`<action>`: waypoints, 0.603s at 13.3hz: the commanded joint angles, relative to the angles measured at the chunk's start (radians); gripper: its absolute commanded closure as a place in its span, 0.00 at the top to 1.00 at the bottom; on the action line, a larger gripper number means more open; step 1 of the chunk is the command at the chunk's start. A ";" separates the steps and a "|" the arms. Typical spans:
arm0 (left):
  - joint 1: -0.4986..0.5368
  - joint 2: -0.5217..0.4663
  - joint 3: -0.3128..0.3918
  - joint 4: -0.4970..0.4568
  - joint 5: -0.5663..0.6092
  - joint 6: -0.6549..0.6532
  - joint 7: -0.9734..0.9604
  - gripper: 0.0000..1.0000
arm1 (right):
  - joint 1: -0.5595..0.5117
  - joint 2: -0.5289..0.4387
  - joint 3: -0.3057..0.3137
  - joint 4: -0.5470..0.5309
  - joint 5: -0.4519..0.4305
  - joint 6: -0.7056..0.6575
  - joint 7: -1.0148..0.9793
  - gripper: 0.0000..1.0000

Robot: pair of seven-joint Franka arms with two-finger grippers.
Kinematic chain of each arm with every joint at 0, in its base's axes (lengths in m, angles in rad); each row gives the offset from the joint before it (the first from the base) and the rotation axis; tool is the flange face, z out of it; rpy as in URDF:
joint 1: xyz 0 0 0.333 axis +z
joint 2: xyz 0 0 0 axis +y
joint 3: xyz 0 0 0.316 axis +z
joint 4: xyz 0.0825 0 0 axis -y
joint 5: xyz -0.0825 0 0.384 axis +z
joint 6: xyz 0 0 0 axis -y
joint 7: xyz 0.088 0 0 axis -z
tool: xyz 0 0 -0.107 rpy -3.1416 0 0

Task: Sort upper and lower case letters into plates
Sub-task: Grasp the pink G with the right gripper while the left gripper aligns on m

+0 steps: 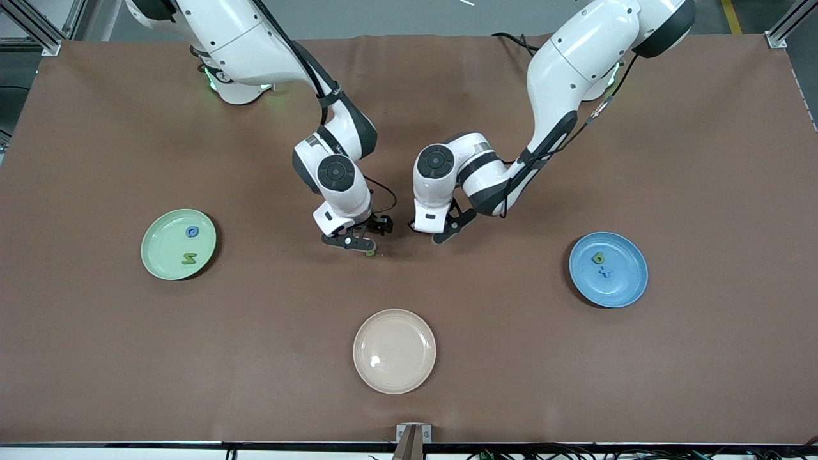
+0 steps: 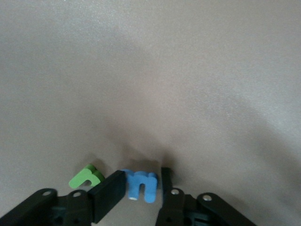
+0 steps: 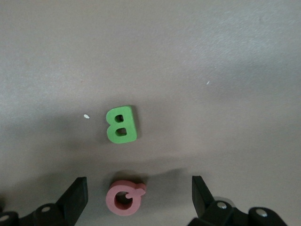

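Left wrist view: left tool (image 2: pixel 143 186) low on the worktop (image 2: pixel 188 70), fingers partly spread round a blue m (image 2: pixel 141 184), not yet pinching; green n (image 2: pixel 86 176) just beside one finger, risk of being nudged on closing; right tool (image 3: pixel 139 195) spread wide over a red Q (image 3: pixel 125 196), green B (image 3: pixel 121 124) near it; pale green plate (image 1: pixel 156 246) holds two letters, blue plate (image 1: pixel 623 284) two; cream plate (image 1: pixel 394 351) bare, a possible wrong drop.
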 commanded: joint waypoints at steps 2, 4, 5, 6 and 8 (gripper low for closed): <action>0.002 -0.006 0.006 -0.002 0.007 -0.021 -0.026 0.52 | 0.034 0.032 -0.013 0.021 0.016 0.016 0.013 0.88; 0.008 -0.006 0.007 -0.005 0.007 -0.023 -0.026 0.52 | 0.039 0.033 -0.013 0.019 0.014 0.016 0.013 0.80; 0.009 -0.006 0.007 -0.006 0.007 -0.023 -0.026 0.52 | 0.039 0.034 -0.013 0.019 0.014 0.014 0.013 0.73; 0.011 -0.006 0.007 -0.012 0.007 -0.026 -0.026 0.52 | 0.043 0.034 -0.013 0.019 0.014 0.016 0.013 0.68; 0.015 -0.009 0.007 -0.012 0.007 -0.090 -0.028 0.55 | 0.044 0.034 -0.013 0.019 0.013 0.014 0.012 0.53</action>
